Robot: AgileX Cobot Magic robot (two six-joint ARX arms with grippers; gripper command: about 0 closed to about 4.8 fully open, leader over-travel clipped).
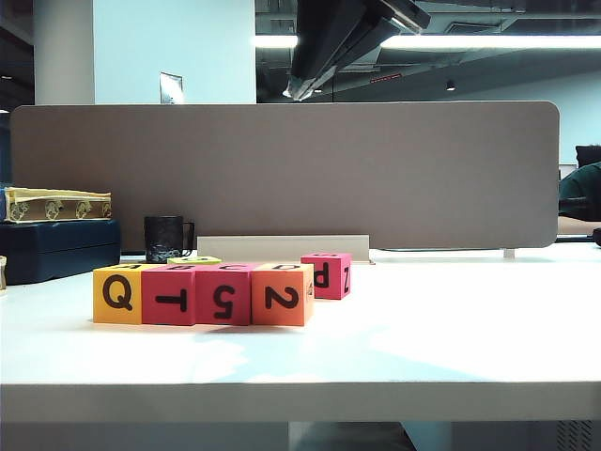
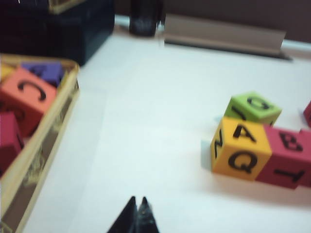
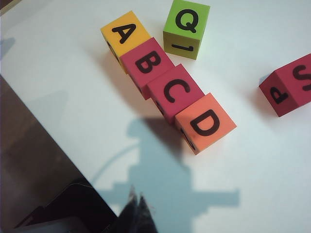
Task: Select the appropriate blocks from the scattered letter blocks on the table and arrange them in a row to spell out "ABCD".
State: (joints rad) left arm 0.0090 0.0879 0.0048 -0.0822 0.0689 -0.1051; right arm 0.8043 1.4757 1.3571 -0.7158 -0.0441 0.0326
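**ABCD row in place, both grippers clear**

Near part of the table (image 1: pixel 394 357): four cubes touching in a row. Left to right: yellow-orange cube (image 1: pixel 117 294) front Q, top A; pink-red T cube (image 1: pixel 170 297) top B; pink-red 5 cube (image 1: pixel 223 298) top C; orange cube (image 1: pixel 281 296) front 2, top D.

Just behind the row's left end: lime green cube (image 3: pixel 186 29), only its top edge showing in the exterior view. Farther right, apart from the row: pink-red P cube (image 1: pixel 327 275).

Left gripper (image 2: pixel 137 208) hangs above bare table left of the row, tips together, holding nothing. Right gripper (image 3: pixel 137 204) sits above the row, tips together, empty.

Far left: black mug (image 1: pixel 166 238), dark box (image 1: pixel 58 246). Tray (image 2: pixel 46 141) with spare blocks at the left. Partition (image 1: pixel 282 169) at the far edge.
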